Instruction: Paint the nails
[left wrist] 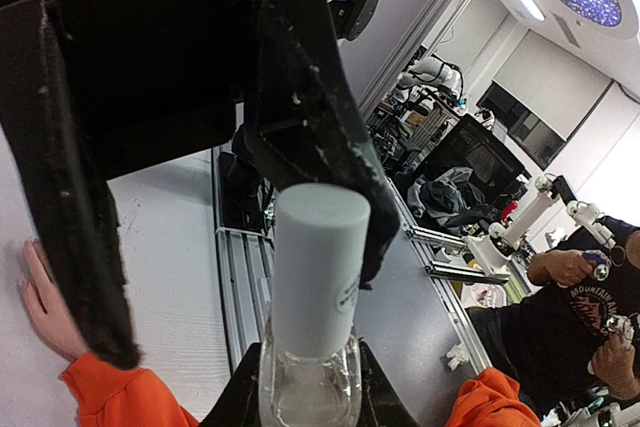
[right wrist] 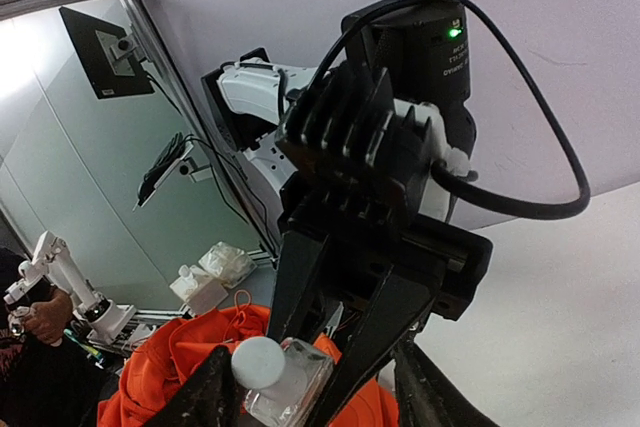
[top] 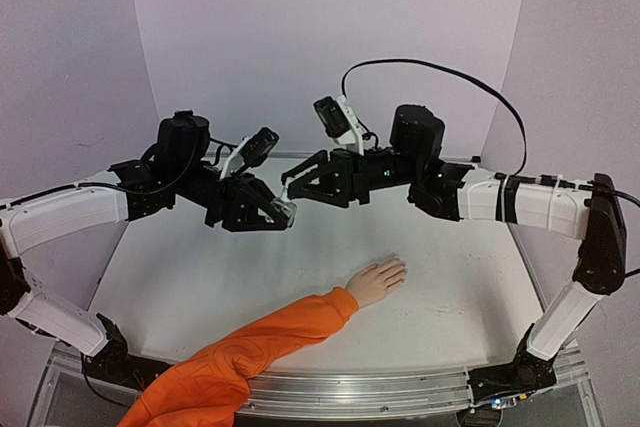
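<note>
Both arms are the same build: white plastic link shells with black joints, on the left arm (top: pixel 70 217) and the right arm (top: pixel 520 199). Each forearm has a black cylindrical motor housing (top: pixel 416 132). The left one carries a lit green LED (right wrist: pixel 447 33) and a small white-print label. There's a black-and-white wrist camera (top: pixel 332 117) on each wrist. A thick black cable (top: pixel 450 72) arcs off the right arm, with black straps round its white shell. The left gripper (top: pixel 284 212) has a black body with ribbed fins (right wrist: pixel 360 137). The right gripper (top: pixel 287 183) has black angular fingers (left wrist: pixel 300 97), edges flecked with pale specks. Black base blocks (top: pixel 500 382) sit at the bottom.
</note>
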{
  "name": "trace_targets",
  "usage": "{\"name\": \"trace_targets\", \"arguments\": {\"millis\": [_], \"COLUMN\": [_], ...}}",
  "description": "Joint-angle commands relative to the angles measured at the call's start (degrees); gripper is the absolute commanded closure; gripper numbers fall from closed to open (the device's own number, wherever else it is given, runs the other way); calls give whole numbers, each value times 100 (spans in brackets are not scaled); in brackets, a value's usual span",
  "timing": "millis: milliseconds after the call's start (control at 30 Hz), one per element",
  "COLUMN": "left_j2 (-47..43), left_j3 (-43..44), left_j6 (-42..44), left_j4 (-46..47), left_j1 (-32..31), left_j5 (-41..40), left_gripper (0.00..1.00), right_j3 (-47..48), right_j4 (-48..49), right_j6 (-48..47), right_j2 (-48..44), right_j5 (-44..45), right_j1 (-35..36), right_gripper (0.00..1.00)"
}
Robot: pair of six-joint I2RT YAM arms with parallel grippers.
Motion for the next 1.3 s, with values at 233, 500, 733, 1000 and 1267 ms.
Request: {"name": "trace_targets", "arguments": {"millis": [233,500,733,1000,1267], "left_j2": [67,29,-529,-374,159], "left_j3": [297,286,19,422,613], "left_j6": [18,37,337,955,1099], "left_j4": [211,219,180,187,192], "left_j1": [0,8,57,-257,-457], "left_j5": [214,31,-2864,-7640,-8042], "left_gripper": [100,100,100,100,100], "right_j3": [334,312,95,1359,2430], "right_j4": [860,912,344,-2778,-3473], "right_j6": [290,261,-116,27,699], "right_j2": [117,170,134,997,1665], "right_j5": [-392,-365,537,6105,7332], "right_j1": [189,282,324,1114,1770], "right_gripper": [63,97,100,100,100]}}
